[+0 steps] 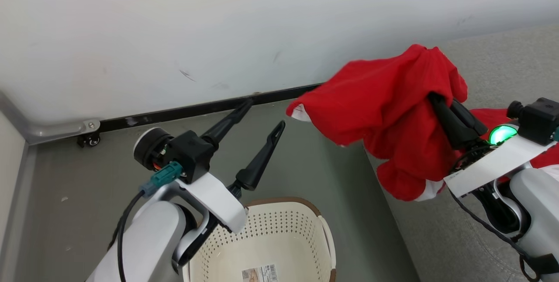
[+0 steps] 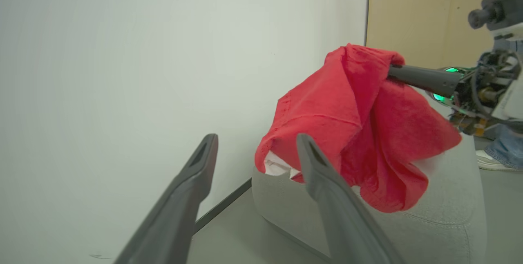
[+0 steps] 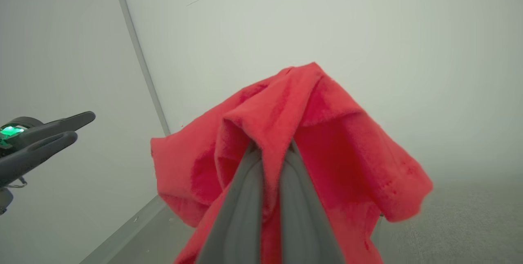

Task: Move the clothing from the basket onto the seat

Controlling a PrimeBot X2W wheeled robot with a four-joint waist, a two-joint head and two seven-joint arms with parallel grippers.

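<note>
A red piece of clothing (image 1: 393, 111) hangs bunched from my right gripper (image 1: 436, 98), which is shut on it above the left edge of the light grey seat (image 1: 436, 238). In the right wrist view the fabric (image 3: 327, 133) drapes over both sides of the gripper's (image 3: 271, 147) closed fingers. More red cloth (image 1: 487, 118) lies on the seat behind that arm. My left gripper (image 1: 264, 116) is open and holds nothing, raised above the cream basket (image 1: 284, 201). Its fingers (image 2: 208, 145) point toward the hanging garment (image 2: 359, 121) and the seat (image 2: 445, 215).
Only a paper label (image 1: 260, 273) shows on the basket's visible floor. A white wall with a black baseboard (image 1: 196, 109) runs behind. A small caster (image 1: 89, 140) sits at the wall's foot. A person's shoe and trouser leg (image 2: 500, 153) stand beyond the seat.
</note>
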